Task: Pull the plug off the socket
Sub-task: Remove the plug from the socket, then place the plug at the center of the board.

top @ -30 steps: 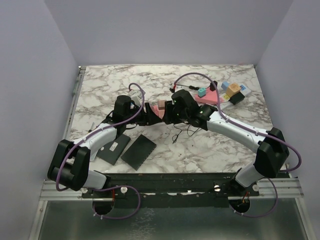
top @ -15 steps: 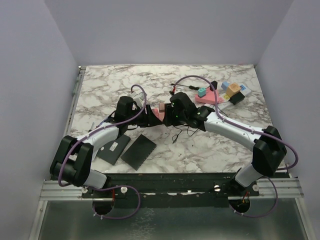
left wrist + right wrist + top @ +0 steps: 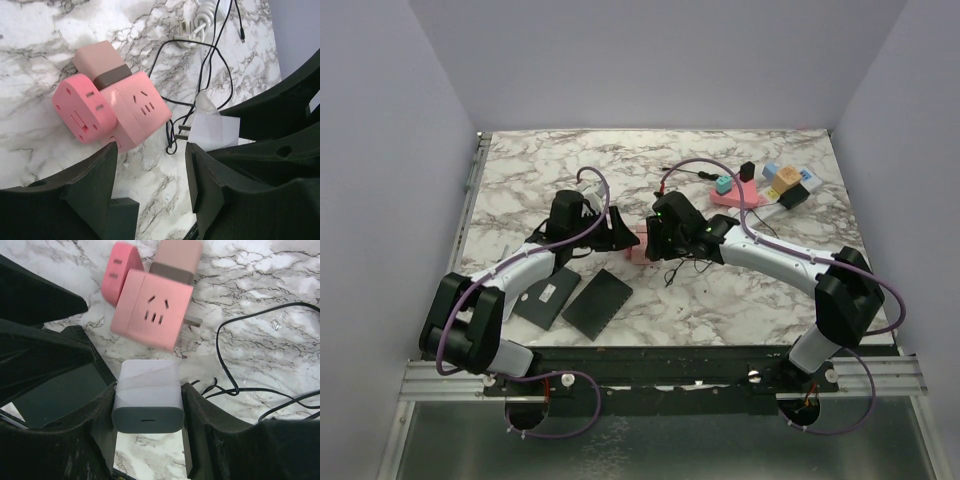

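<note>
The pull itself looks done, tbh. The right gripper (image 3: 148,412) has its fingers clamped on the sides of the white plug (image 3: 146,390). In the left wrist view the plug's prongs (image 3: 182,132) hang in free air, aimed at the pink socket cube (image 3: 132,112) but apart from it. The cube is tipped in mid-air above the marble table (image 3: 740,300), between the two grippers and near the middle. A tan adapter (image 3: 100,62) is plugged into its far side, so if that one counts too, the job's only half done.

The left gripper (image 3: 150,160) is spread wide with nothing in it. Its fingertips sit just short of the cube's near edge, and it's hard to tell whether one pad brushes it.

Next move, as a guess: the right arm carries the plug away from the cube and sets it on bare marble without snagging the thin black cable (image 3: 218,345) beside it, then lets go. The left arm just has to back off without nudging the cube
</note>
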Tool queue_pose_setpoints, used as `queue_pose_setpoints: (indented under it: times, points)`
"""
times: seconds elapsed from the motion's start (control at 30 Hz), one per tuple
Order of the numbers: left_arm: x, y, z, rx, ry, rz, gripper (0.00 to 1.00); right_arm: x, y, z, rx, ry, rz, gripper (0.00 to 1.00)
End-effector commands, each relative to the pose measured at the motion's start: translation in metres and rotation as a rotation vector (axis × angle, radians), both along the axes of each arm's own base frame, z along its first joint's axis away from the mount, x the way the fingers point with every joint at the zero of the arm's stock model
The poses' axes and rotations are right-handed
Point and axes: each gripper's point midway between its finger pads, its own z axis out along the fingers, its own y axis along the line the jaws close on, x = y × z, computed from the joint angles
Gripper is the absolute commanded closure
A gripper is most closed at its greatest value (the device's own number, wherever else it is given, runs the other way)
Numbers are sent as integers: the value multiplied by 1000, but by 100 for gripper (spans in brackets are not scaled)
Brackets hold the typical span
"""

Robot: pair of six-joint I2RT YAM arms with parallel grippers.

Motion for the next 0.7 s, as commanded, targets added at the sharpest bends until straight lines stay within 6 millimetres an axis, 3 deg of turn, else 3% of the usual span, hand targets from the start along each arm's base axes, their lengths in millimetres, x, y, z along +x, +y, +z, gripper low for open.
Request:
queue_pose_setpoints:
  times: [0.0,0.23,0.37,0.53,0.67]
  points:
    - [14,4,23,14,-95,22,40,-4,-2,-6,-33,10,-3,100]
    - [19,11,20,48,-99,57,39,-7,3,-4,3,15,16,100]
    - [29,26,30,49,-129,119,37,-9,13,14,79,-24,63,100]
    - [58,86,58,50,-200,324,28,-8,32,42,173,-114,185,100]
    - [70,133,75,104,-245,461,19,2,54,56,219,-178,268,100]
